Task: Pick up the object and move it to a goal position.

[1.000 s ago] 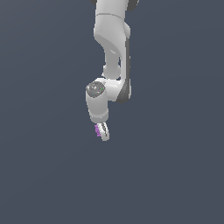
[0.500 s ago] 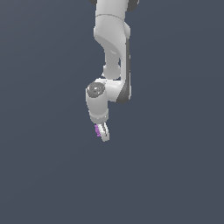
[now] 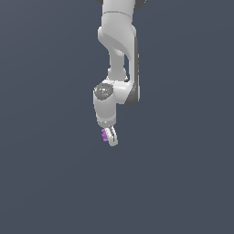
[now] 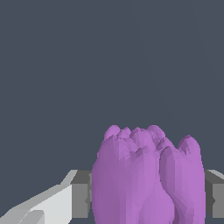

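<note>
The object is a small purple ridged lump (image 3: 105, 135), held between the fingers of my white gripper (image 3: 109, 136) in the middle of the exterior view. The gripper is shut on it and hangs below the white arm, pointing down. In the wrist view the purple lump (image 4: 146, 179) fills the space between the two grey finger pads (image 4: 81, 199), which press on both of its sides. Most of the lump is hidden by the finger in the exterior view.
The white arm (image 3: 118, 55) reaches down from the exterior view's upper edge. Around it there is only a plain dark grey-blue background.
</note>
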`<state>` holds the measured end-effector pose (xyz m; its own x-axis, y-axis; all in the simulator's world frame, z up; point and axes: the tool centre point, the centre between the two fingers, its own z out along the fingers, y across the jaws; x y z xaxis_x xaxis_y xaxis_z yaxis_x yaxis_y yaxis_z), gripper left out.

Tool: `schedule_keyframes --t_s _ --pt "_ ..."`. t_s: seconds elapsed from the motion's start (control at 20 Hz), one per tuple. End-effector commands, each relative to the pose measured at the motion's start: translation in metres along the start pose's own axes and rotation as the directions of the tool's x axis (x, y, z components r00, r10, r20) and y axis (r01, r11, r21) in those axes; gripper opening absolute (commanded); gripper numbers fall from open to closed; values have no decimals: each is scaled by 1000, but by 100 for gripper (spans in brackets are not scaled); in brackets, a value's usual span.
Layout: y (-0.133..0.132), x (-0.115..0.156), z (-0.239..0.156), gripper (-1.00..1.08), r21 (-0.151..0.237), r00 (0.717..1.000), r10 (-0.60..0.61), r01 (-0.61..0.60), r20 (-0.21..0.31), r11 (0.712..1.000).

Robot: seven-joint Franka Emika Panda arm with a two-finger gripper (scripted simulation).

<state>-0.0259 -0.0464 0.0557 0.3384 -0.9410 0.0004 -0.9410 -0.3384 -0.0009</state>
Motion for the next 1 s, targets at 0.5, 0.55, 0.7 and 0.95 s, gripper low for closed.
schedule_keyframes --t_s 0.5,0.55,0.7,0.95 --pt "-16 -99 -53 -100 0 1000 -1 1 0 1000" --pt "-18 -110 -59 -100 0 1000 -1 1 0 1000" --pt "-23 -144 -78 -100 0 1000 -1 1 0 1000" --pt "-33 -200 -109 -100 0 1000 -1 1 -2 1000"
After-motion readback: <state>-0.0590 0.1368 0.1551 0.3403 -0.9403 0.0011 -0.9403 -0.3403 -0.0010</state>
